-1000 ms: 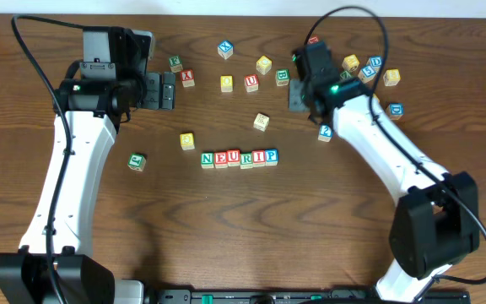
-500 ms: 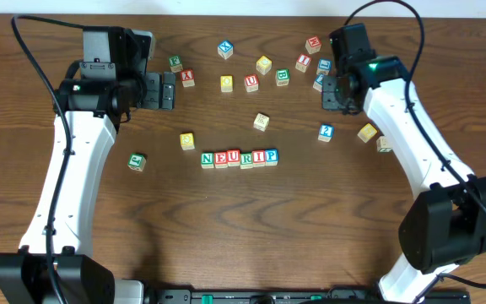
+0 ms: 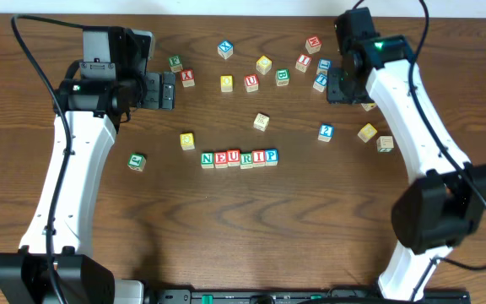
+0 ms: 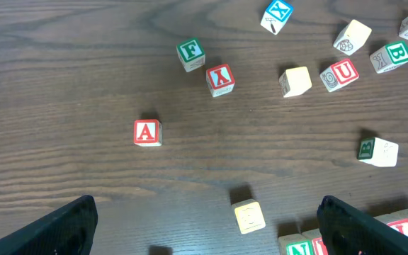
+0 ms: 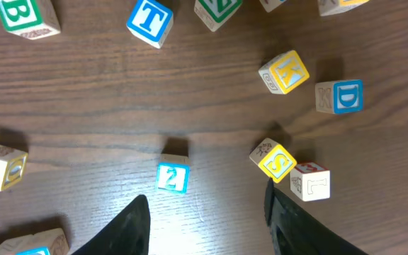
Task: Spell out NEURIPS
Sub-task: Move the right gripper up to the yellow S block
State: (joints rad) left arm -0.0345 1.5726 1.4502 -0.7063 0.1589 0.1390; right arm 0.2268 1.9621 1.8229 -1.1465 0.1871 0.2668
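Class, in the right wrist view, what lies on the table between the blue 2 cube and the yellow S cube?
Nothing: between the blue 2 cube and the yellow S cube is bare table, seen in the right wrist view.

Lighting is bright and even in all views. Blocks (image 4: 147, 132) cast short, soft shadows on the table (image 3: 226, 228). Focus is sharp.

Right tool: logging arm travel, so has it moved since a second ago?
Yes. The right tool has swung to the robot's right, away from the green B cube it was beside.
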